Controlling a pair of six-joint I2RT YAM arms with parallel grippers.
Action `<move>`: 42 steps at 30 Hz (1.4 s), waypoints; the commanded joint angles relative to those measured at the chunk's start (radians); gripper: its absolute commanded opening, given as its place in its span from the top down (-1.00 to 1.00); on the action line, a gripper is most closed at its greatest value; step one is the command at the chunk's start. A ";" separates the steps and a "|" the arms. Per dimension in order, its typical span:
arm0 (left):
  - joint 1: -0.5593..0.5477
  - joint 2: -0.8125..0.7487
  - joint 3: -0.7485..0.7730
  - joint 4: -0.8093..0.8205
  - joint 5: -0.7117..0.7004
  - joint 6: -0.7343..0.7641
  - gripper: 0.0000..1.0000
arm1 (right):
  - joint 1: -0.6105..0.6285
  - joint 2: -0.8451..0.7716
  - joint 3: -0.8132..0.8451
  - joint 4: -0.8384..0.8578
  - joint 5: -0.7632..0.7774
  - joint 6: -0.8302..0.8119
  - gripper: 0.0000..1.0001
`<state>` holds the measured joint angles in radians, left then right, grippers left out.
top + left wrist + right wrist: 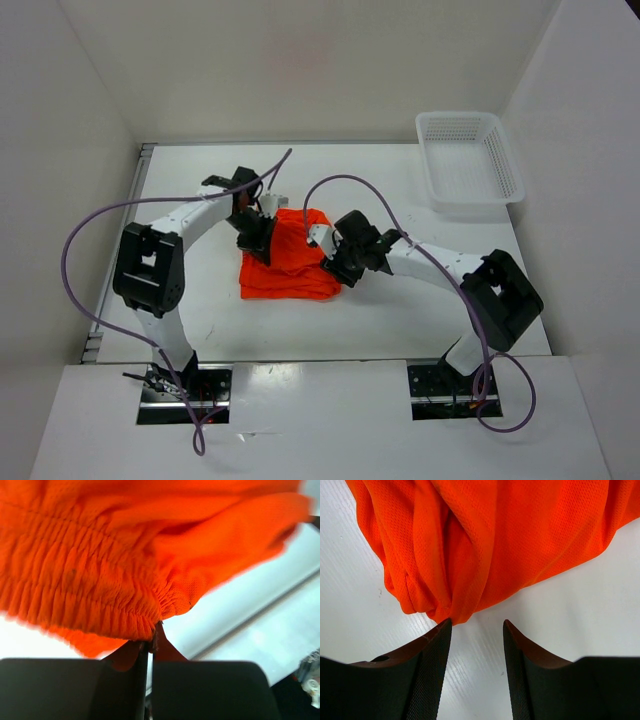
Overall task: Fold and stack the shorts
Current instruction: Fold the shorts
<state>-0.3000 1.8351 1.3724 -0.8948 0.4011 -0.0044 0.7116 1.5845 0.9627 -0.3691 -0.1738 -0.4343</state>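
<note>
Black left gripper (151, 645) is clenching the gathered waistband of bright orange soft fabric shorts (290, 258); black right gripper (476, 627) is hanging released beside a fold.
The white table (380, 320) is carrying the bunched shorts at mid-frame in the top view; a white mesh plastic basket (468, 160) is sitting well apart, upper right.
</note>
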 commanded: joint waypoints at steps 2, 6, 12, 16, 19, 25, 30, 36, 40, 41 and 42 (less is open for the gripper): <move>0.030 -0.137 0.154 -0.249 0.056 0.004 1.00 | 0.005 -0.003 -0.004 0.045 -0.004 -0.007 -0.05; 0.030 -0.151 0.070 -0.291 0.024 0.004 1.00 | -0.007 -0.003 -0.004 0.070 0.019 -0.007 -0.05; 0.030 -0.123 -0.091 -0.216 -0.076 0.004 1.00 | -0.150 0.058 0.203 0.084 -0.052 0.109 -0.05; 0.030 -0.071 -0.116 -0.188 -0.140 0.004 1.00 | -0.173 0.161 0.344 0.094 -0.096 0.199 -0.05; 0.030 -0.047 -0.139 -0.147 -0.179 0.004 1.00 | -0.193 0.253 0.444 0.133 -0.096 0.281 -0.05; 0.030 -0.028 -0.157 -0.090 -0.194 0.004 0.98 | -0.193 0.380 0.556 0.142 -0.139 0.376 -0.10; 0.050 -0.019 -0.179 -0.072 -0.194 0.004 0.93 | -0.216 0.474 0.619 0.142 -0.159 0.367 -0.15; 0.082 -0.019 -0.168 -0.072 -0.154 0.004 0.91 | -0.216 0.508 0.640 0.094 -0.217 0.243 -0.15; 0.101 -0.010 -0.157 -0.062 -0.136 0.004 0.88 | -0.216 0.517 0.621 0.084 -0.205 0.233 0.28; 0.101 -0.010 -0.148 -0.062 -0.136 0.004 0.88 | -0.216 0.517 0.620 0.084 -0.205 0.233 0.38; 0.110 -0.010 -0.148 -0.062 -0.136 0.004 0.88 | -0.216 0.517 0.611 0.084 -0.196 0.233 0.50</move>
<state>-0.2058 1.8080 1.2041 -0.9691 0.2546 -0.0044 0.4992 2.0895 1.5497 -0.2813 -0.3592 -0.1806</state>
